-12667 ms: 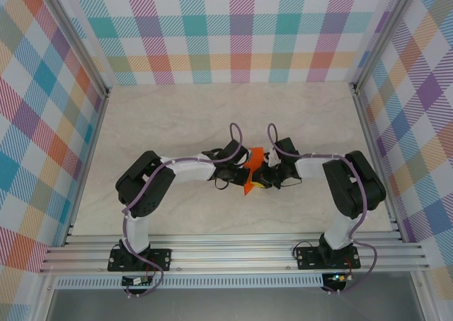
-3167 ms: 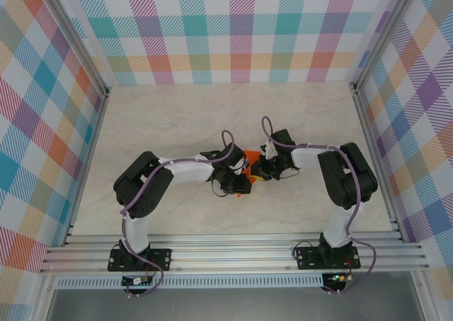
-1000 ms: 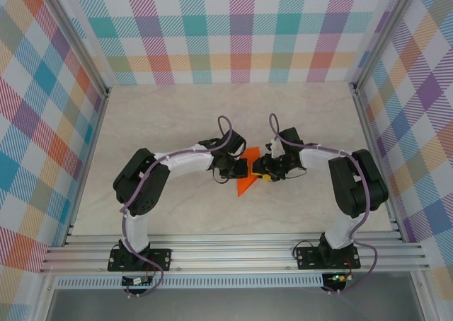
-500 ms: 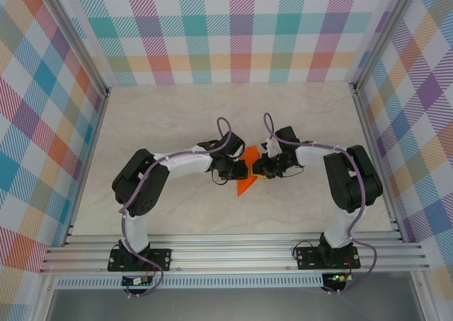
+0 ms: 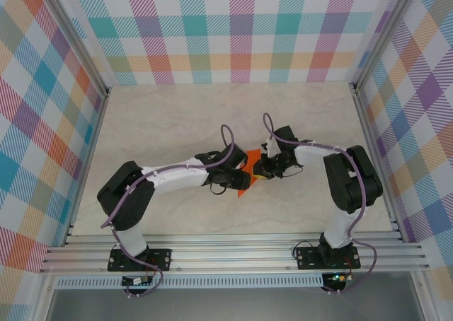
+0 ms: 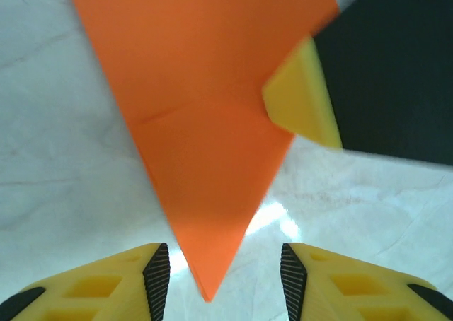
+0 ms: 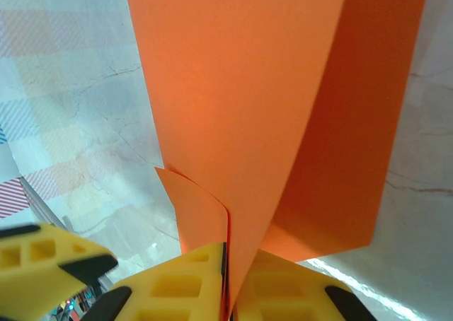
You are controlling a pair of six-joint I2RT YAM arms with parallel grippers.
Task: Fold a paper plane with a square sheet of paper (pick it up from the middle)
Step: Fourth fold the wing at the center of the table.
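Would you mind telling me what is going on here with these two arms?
They are folding orange paper into a plane at the middle of the table. The right tool is shut on a folded edge of the paper. The left tool stands open, with the paper's sharp tip between its jaws, ungripped. The fold looks only partly done.

A pale marbled table (image 5: 177,116) stands boxed in by pastel plaid walls (image 5: 233,31) behind it and on both sides. Silver aluminium rails (image 5: 233,254) run along its near edge, and soft light glares off its surface.
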